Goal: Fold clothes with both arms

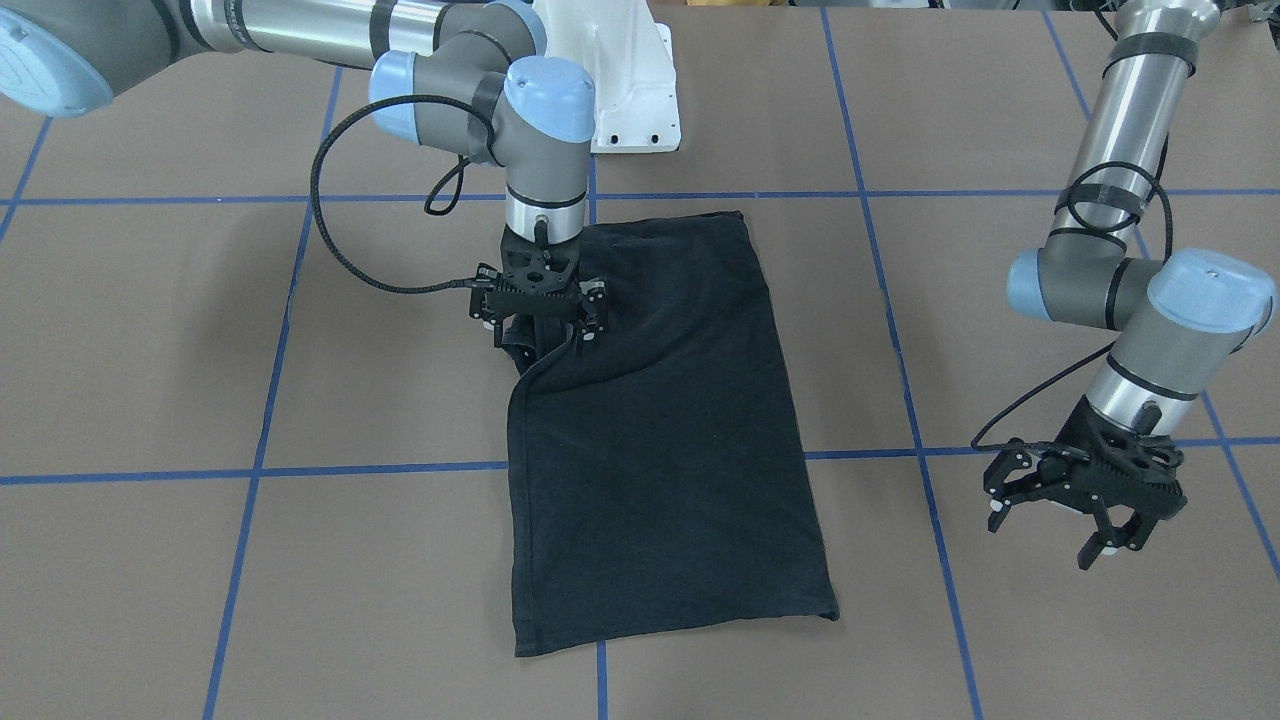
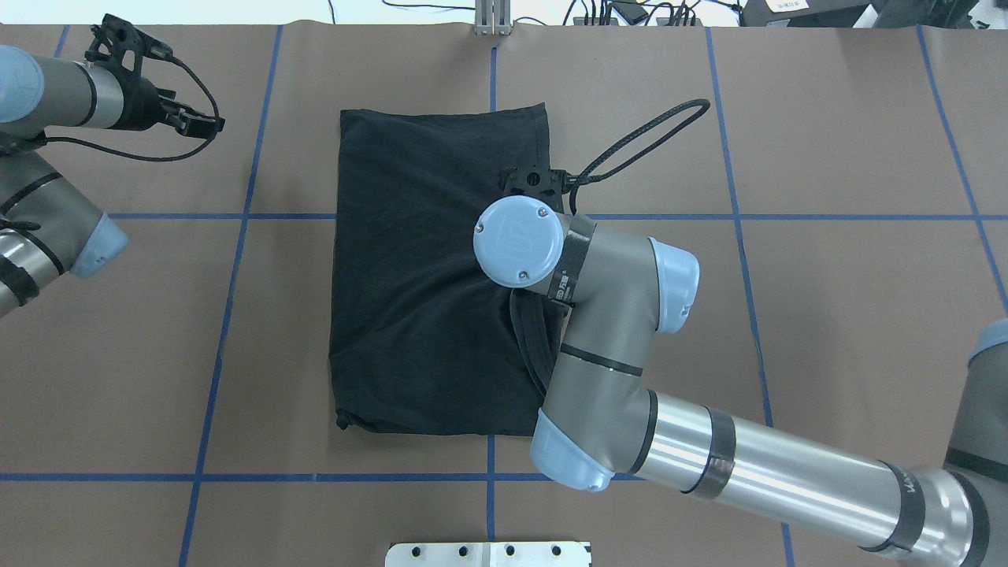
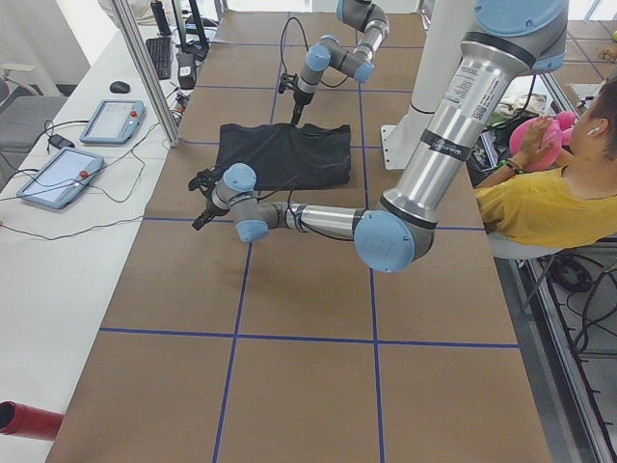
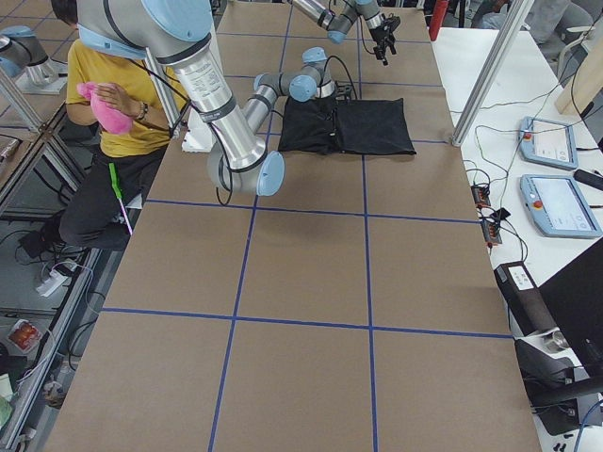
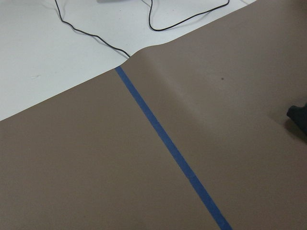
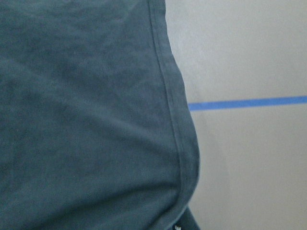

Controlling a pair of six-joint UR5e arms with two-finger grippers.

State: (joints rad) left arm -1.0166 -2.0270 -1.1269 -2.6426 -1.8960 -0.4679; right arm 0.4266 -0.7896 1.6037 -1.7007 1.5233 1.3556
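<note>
**Black tee, part folded: where I'd grab it**

Cotton T-shirt [image 2: 417, 268] lies as a tall rectangle in the middle of the brown worktop [image 2: 827, 315], graphic hidden. Going by the overhead view, the right claw [image 1: 541, 335] is at the shirt's 3 o'clock edge. It is open at that edge, though the fabric tents up to it and creases fan out across the cloth. The left claw [image 1: 1046, 530] is way off at 10 o'clock, well apart from the shirt, with its fingers spread and nothing in them.

Handling-wise I'd guess it's light, floppy and zero stiffness, so it'll sag and drag from a single pinch. There are several layers, so a shallow bite might lift only the top one. I'd want the left claw on the same long edge, nearer a corner, so both lift together. The hem [image 6: 168, 81] looks thick enough to grip.
</note>
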